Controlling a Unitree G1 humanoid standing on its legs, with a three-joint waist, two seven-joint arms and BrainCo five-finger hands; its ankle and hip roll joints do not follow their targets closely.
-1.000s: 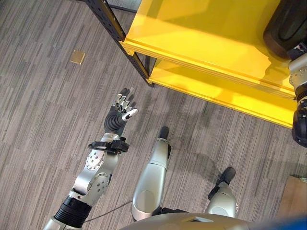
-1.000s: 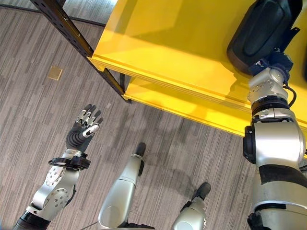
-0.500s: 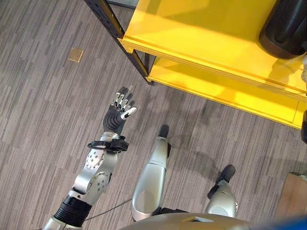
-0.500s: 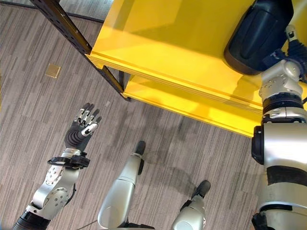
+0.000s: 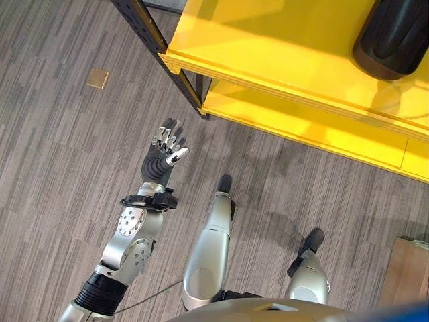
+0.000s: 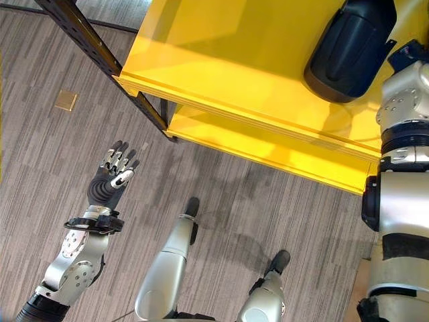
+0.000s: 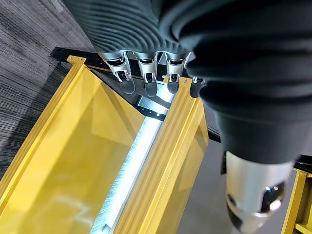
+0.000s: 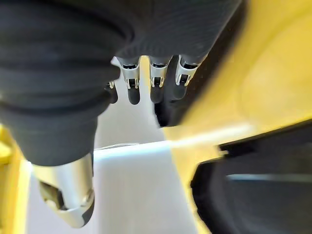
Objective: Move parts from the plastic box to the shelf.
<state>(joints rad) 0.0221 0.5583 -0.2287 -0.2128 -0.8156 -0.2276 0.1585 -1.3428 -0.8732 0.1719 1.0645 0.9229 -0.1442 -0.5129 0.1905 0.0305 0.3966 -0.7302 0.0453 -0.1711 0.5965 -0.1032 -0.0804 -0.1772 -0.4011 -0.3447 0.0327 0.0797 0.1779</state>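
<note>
A black, rounded part (image 6: pixel 348 47) lies on the top board of the yellow shelf (image 5: pixel 268 47); in the right wrist view the same part (image 8: pixel 243 195) shows as a dark shape. My right hand (image 6: pixel 405 54) is just to the right of it, its fingers (image 8: pixel 155 83) straight and holding nothing. My left hand (image 5: pixel 166 144) hangs open over the floor in front of the shelf's left corner, with nothing in it; its fingers (image 7: pixel 146 80) point toward the shelf's yellow boards.
A black perforated post (image 5: pixel 154 47) carries the shelf's left corner. A lower yellow board (image 5: pixel 301 124) juts out under the top one. A small brass plate (image 5: pixel 98 78) is set in the grey floor. A wooden edge (image 5: pixel 405 282) shows at the lower right.
The camera has shifted slightly. My right hand has drawn off to the right of the black part, which stays on the top board. The left hand has kept its pose.
</note>
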